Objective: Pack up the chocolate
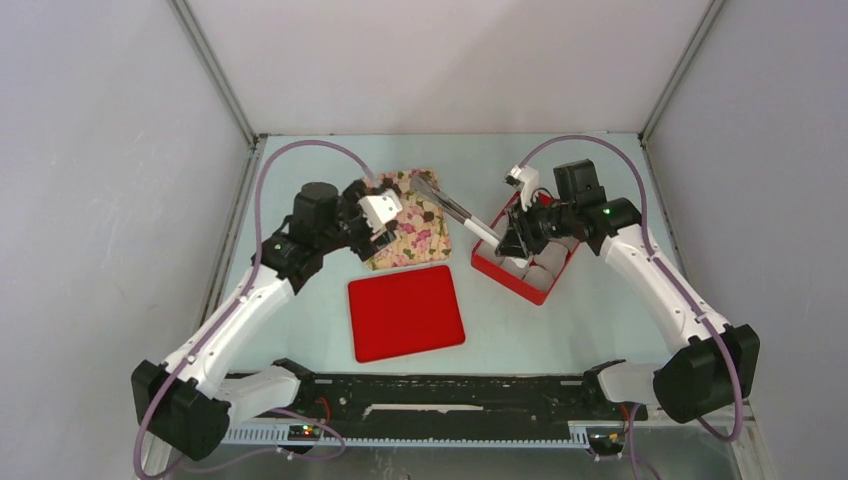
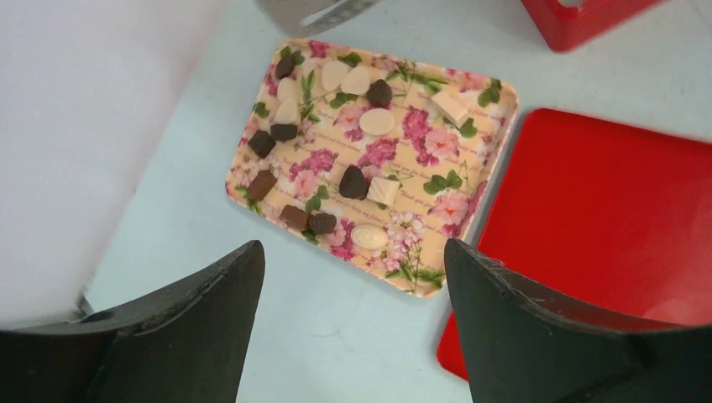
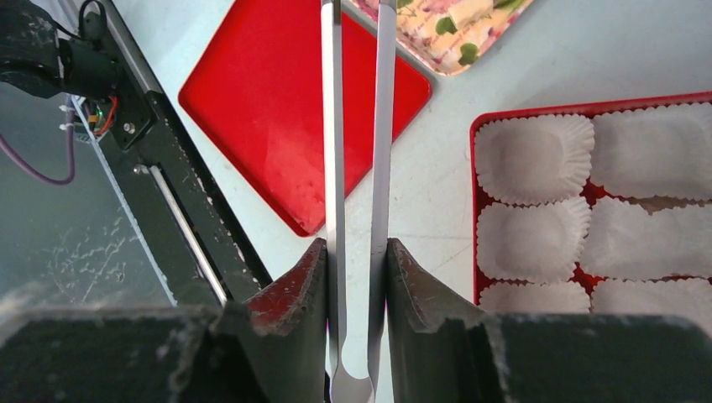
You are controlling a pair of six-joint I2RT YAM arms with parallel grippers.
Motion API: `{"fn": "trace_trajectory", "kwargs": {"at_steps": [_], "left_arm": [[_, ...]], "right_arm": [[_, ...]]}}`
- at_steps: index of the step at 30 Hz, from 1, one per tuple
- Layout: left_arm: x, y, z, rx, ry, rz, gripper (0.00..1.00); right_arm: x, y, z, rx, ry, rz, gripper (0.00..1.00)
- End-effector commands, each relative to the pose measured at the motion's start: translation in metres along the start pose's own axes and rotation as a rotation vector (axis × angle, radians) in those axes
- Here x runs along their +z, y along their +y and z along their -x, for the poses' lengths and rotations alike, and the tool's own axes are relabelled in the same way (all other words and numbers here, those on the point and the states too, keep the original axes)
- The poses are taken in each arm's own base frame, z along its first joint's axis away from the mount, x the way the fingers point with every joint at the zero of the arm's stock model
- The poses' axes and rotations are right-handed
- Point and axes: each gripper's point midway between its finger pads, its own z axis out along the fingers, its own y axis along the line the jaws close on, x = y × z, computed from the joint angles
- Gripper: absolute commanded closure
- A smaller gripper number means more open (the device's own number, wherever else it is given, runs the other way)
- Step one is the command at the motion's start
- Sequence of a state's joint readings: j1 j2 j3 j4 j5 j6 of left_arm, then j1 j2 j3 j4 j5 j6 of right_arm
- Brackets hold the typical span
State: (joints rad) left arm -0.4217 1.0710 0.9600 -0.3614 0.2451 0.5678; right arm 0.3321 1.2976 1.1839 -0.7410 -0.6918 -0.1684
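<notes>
All 3 views are bright and evenly lit by soft, diffuse light, seemingly from overhead. In the top view the arms cast only faint, blurred shadows on the pale table [image 1: 560,330], and the enclosure walls [image 1: 100,150] read flat grey. In the left wrist view the fingers [image 2: 168,336] of the left gripper [image 2: 351,252] are dark and soft, while the chocolate [image 2: 353,182] on the floral tray [image 2: 420,281] is sharp; the wall at upper left washes out to white. The red lid [image 2: 604,210] carries a pale sheen. In the right wrist view the fingers [image 3: 285,311] of the right gripper [image 3: 355,245] blur, the tongs [image 3: 382,126] gleam, and the paper cups [image 3: 533,159] sit near overexposure.
</notes>
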Motion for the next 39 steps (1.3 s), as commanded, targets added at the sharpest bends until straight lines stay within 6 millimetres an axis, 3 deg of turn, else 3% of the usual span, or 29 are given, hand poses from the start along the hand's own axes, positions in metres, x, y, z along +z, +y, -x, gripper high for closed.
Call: {"fn": "trace_trajectory", "kwargs": {"at_steps": [1, 6, 9, 17, 23, 26, 31, 35, 39], "left_arm": [[0.001, 0.003, 0.029, 0.343, 0.004, -0.062, 0.16], [-0.007, -0.037, 0.109, 0.263, -0.156, -0.239, 0.14], [0.0, -0.053, 0.128, 0.408, -0.164, -0.256, 0.14], [0.047, -0.085, 0.101, 0.807, -0.041, -0.343, 0.17], [0.069, -0.084, 0.104, 0.88, -0.025, -0.342, 0.19], [0.072, -0.089, 0.095, 0.922, 0.004, -0.382, 0.21], [0.085, -0.089, 0.079, 0.924, 0.047, -0.356, 0.36], [0.087, -0.092, 0.082, 0.791, 0.012, -0.308, 0.52], [0.084, -0.104, 0.074, 0.68, 0.001, -0.343, 0.58]], "right_arm": [[0.001, -0.003, 0.002, -0.034, -0.003, -0.003, 0.88], [0.003, 0.002, -0.004, -0.013, 0.02, 0.034, 0.87], [0.001, 0.007, -0.006, -0.012, 0.023, 0.057, 0.86], [-0.004, 0.03, -0.013, -0.007, -0.002, 0.177, 0.84], [-0.01, 0.044, -0.019, -0.027, -0.007, 0.227, 0.83], [-0.013, 0.048, -0.022, -0.034, -0.003, 0.241, 0.84], [-0.017, 0.052, -0.028, -0.044, -0.01, 0.25, 0.84], [-0.021, 0.052, -0.028, -0.045, -0.029, 0.241, 0.84], [-0.024, 0.051, -0.024, -0.027, -0.061, 0.244, 0.83]]}}
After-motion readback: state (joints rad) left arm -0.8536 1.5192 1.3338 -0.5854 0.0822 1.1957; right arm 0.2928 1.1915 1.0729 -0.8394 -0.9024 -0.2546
